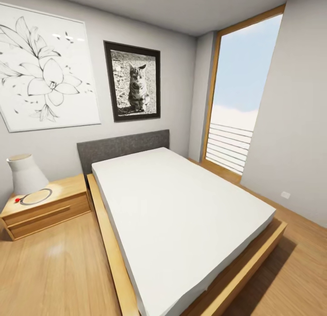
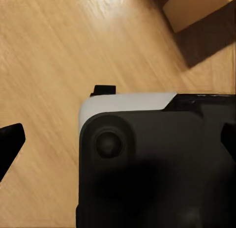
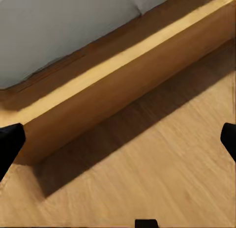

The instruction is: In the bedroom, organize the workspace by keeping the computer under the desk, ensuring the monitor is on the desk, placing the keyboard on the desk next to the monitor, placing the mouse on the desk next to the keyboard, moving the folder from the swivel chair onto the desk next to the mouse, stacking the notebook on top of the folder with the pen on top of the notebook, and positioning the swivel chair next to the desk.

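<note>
From the head view you faced a bed (image 1: 181,216) with a white mattress, a grey headboard (image 1: 122,148) and a light wooden frame, a wooden nightstand (image 1: 45,207) beside it carrying a white lamp (image 1: 25,173), two framed pictures on the grey wall and a tall window (image 1: 240,98) at the right; none of the workspace things lay in front of you here, so where the folder, notebook and pen sat could not be told. In the left wrist view, the left claw (image 2: 118,139) hung over the wooden floor (image 2: 49,66) with its dark fingertips at the picture's two edges, spread and holding nothing, above part of the robot's own dark body. In the right wrist view, the right claw (image 3: 118,139) was likewise spread and empty, over the floor just beside the bed frame. Judging ahead, the folder should be thin, stiff and light, best pinched at an overhanging edge; the pen is slippery and small.
</note>
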`<state>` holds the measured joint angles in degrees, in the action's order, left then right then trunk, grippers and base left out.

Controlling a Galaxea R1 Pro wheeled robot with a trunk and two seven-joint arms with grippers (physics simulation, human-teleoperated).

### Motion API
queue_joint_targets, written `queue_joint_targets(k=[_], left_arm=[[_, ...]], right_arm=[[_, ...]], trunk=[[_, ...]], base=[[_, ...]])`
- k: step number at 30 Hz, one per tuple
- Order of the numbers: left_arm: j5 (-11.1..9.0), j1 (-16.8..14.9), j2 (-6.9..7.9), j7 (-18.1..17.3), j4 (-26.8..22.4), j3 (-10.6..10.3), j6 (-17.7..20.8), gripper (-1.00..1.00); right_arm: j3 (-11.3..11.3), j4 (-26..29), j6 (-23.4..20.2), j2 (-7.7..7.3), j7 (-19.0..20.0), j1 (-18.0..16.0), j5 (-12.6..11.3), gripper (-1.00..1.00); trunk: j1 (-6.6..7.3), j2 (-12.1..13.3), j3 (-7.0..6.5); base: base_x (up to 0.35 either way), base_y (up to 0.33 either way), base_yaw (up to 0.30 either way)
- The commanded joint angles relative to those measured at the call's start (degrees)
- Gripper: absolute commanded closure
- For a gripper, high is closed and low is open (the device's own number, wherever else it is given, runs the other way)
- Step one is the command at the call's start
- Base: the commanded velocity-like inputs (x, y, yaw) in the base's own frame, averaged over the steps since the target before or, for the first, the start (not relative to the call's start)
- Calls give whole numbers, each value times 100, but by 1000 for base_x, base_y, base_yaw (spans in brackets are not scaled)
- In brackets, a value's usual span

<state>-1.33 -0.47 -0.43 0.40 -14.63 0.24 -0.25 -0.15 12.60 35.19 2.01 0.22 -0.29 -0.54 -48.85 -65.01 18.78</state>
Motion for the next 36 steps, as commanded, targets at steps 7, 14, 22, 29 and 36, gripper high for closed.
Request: queue_joint_targets(k=[7,14,22,29,36], left_arm=[[-49,3,55,-3,-139,12,-900,-100],[-51,3,100,3,543,19,-2455,-100],[-55,2,110,4,688,17,-2773,-100],[-388,3,121,13,698,20,-2972,-100],[-545,3,122,13,699,17,-3292,-100]], right_arm=[[-12,1178,104,8,-154,-6,-21,-100],[17,899,119,7,-163,-6,-1,-100],[-9,562,177,-47,-183,-6,9,-100],[-19,512,389,-32,-189,-6,-1,-100],[-20,502,453,-26,-189,-6,2,-100]], trunk=[[45,78,-29],[45,78,-29],[45,78,-29],[45,78,-29],[45,78,-29]], base=[[0,0,0],[0,0,0],[0,0,142],[0,0,273],[11,-5,283]])
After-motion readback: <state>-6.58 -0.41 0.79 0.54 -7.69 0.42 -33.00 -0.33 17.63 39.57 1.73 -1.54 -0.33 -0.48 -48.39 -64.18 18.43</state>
